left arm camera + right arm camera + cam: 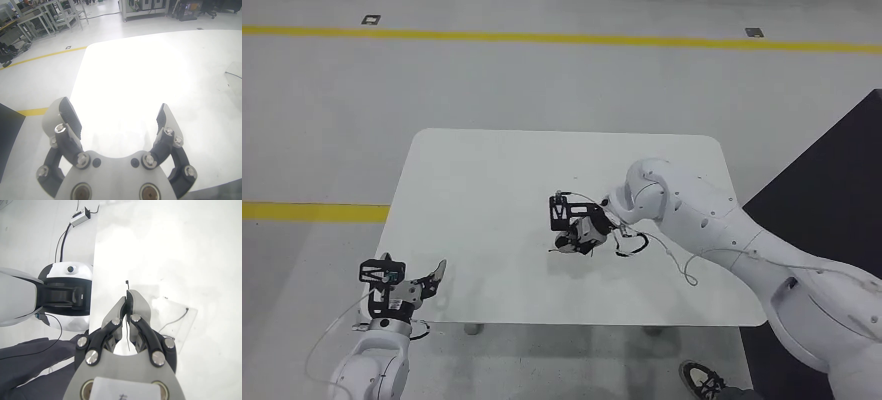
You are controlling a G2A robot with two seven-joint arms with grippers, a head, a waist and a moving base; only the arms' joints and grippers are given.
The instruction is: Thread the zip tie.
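Note:
A thin black zip tie [128,330] is pinched between the pads of my right gripper [127,294], which is shut on it. Its small square head [126,281] sticks out past the fingertips and its tail runs back between the fingers. In the top view the right gripper [565,242] hangs over the middle of the white table [492,170]. My left gripper [114,102] is open with nothing between its fingers. It sits at the table's near left corner, where the top view shows the left gripper [427,282] too.
A clear flat tray [181,332] lies on the table beside the right gripper, with another black zip tie [177,318] on it. The same tray [234,70] appears far off in the left wrist view. A dark panel [842,170] stands off the table's right side.

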